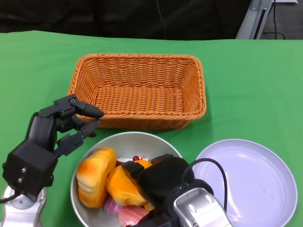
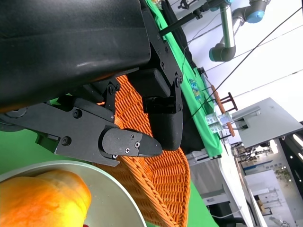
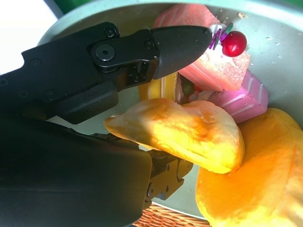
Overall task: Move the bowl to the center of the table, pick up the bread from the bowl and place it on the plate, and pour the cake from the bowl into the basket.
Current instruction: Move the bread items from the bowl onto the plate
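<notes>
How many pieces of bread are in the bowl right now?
2: one bread at the bowl's left side, another bread mid-bowl under the right hand. More may be hidden.

Golden bread [image 1: 96,176] and pink cake [image 1: 124,213] in steel bowl [image 1: 124,140]

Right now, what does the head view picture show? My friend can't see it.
A silver bowl of bread and cake sits near the front, the right hand reaching into it. The left hand hovers beside it, with a wicker basket behind and a white plate alongside.
</notes>
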{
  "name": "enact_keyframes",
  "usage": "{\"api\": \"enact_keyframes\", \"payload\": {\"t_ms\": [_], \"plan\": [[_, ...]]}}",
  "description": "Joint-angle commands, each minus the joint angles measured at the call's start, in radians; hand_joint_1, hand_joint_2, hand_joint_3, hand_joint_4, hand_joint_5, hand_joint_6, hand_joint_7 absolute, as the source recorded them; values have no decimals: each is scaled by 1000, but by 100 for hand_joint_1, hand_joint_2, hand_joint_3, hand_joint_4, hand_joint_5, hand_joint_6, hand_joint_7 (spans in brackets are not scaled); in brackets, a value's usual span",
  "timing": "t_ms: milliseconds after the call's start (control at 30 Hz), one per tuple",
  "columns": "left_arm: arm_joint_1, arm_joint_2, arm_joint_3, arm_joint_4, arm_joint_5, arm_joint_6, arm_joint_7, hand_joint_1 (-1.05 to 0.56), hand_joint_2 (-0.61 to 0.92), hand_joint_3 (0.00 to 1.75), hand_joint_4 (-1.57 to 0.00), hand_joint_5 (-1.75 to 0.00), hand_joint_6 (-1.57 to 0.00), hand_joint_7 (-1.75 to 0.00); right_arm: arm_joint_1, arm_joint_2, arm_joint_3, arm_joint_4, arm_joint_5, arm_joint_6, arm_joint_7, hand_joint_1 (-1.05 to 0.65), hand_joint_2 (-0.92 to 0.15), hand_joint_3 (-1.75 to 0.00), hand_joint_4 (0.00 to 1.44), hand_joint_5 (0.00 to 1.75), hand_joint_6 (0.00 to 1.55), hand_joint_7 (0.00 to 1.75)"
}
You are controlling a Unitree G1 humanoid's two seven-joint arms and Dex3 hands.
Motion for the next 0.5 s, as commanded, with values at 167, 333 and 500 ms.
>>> {"api": "enact_keyframes", "payload": {"t_ms": [167, 333, 500], "plan": [[5, 11, 3, 10, -4, -27, 3, -27, 92, 23, -80, -133, -81, -102, 47, -17, -12, 43, 41, -25, -66, -64, -92, -19, 88, 25, 52, 6], [8, 13, 1, 6, -14, -29, -9, -27, 92, 24, -80, -134, -81, -102, 33, 11, -22, 79, 63, -7, -45, -43, -92, -9, 95, 83, 67, 4], [11, 9, 1, -2, -12, -18, -3, -26, 92, 23, -79, -134, -81, -102, 17, 21, -25, 89, 67, 11, -25, -38, -85, 0, 92, 113, 91, 6]]}}
